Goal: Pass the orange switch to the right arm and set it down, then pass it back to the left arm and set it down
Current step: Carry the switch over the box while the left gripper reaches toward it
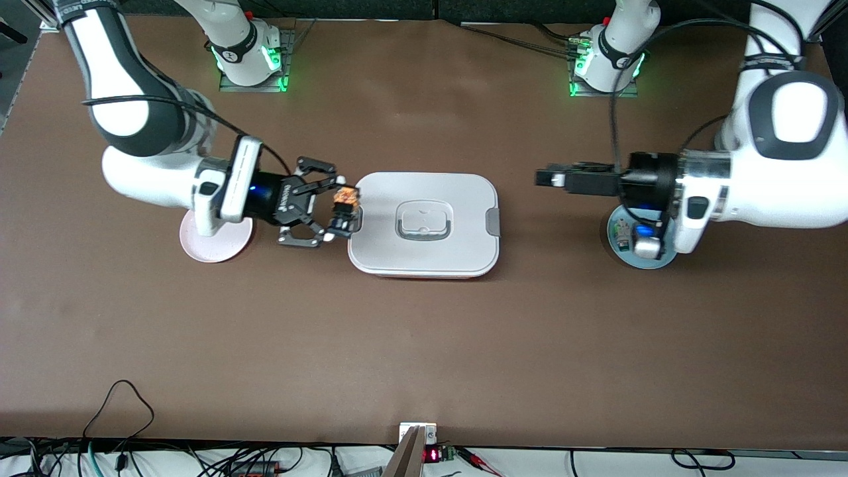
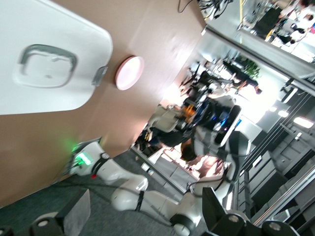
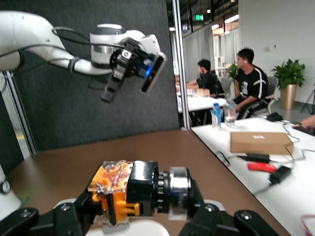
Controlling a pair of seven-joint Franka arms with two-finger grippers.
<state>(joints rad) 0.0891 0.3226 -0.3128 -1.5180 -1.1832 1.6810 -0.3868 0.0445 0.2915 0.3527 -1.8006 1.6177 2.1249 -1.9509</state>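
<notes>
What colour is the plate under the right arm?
Pale pink plate, clearest in the front view.

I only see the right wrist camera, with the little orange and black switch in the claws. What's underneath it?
Observer: The right gripper holds the black-and-orange switch above the edge of the large white rounded box, at its right arm's end.
Operator: Where's the other claw?
Observer: The left gripper is moving, open, over the brown table, between the box and a round blue plate.
Operator: Is anything on that plate?
Observer: A small white-and-green component lies on it.
</notes>
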